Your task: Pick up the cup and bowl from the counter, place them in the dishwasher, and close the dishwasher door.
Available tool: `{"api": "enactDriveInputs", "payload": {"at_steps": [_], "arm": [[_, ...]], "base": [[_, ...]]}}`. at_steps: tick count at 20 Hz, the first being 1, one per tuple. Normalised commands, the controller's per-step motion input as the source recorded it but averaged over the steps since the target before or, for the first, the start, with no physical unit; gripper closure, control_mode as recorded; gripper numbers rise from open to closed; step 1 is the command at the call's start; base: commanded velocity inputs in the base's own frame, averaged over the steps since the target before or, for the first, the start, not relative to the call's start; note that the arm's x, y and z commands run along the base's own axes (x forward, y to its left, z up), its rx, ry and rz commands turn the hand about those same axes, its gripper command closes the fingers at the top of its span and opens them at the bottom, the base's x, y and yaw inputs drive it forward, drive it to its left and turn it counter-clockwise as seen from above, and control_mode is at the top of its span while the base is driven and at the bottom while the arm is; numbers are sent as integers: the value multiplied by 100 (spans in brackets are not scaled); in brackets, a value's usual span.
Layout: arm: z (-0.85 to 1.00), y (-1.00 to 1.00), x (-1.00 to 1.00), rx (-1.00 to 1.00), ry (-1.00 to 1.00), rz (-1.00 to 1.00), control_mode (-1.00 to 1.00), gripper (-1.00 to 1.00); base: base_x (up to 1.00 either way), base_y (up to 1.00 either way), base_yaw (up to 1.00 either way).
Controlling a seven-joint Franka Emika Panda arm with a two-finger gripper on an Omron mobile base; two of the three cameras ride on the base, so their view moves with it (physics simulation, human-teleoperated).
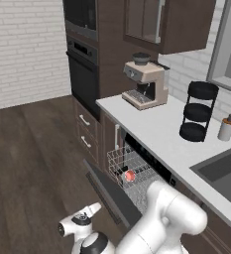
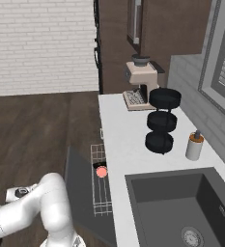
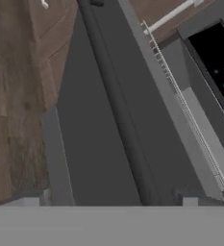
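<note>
A: Dishwasher door (image 1: pixel 112 196), flat dark grey drop-down panel, down and open, sloping out over brown wood floor (image 1: pixel 32 149). Left open so silvery wire rack (image 1: pixel 129 173) stays pulled out above it.

B: Short white cup with salmon-red inside (image 1: pixel 130 175) already lying in rack, red mouth facing out. Dark shape just beside it in right base view, probably small black bowl (image 2: pixel 98 165), hard to confirm. Pale off-white counter (image 1: pixel 151 124) carrying beige espresso machine (image 1: pixel 144 84), black three-tier stand (image 1: pixel 199 111), white dispenser bottle (image 1: pixel 226 127); no cup or bowl left there.

A: Loading judged done, closing remaining.

B: White arm folded low, elbow raised beside rack, wrist dropped near floor by door's outer edge. Gripper (image 3: pixel 113 199) looking along door face, dark finger tips (image 3: pixel 188 198) wide apart, nothing between. Likely lining up to push door upward.
</note>
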Motion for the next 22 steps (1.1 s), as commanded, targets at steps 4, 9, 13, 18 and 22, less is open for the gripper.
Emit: {"api": "enactDriveInputs", "payload": {"at_steps": [4, 9, 13, 18, 22], "arm": [[-97, 28, 52, -22, 8, 0, -100, -100], [-92, 23, 64, -23, 10, 0, -100, -100], [-98, 4, 58, -25, 11, 0, -100, -100], [-100, 30, 51, -38, 7, 0, -100, -100], [-100, 0, 47, -36, 6, 0, -100, -100]], "base": [[0, 0, 0], [0, 0, 0], [0, 0, 0], [0, 0, 0], [0, 0, 0]]}}
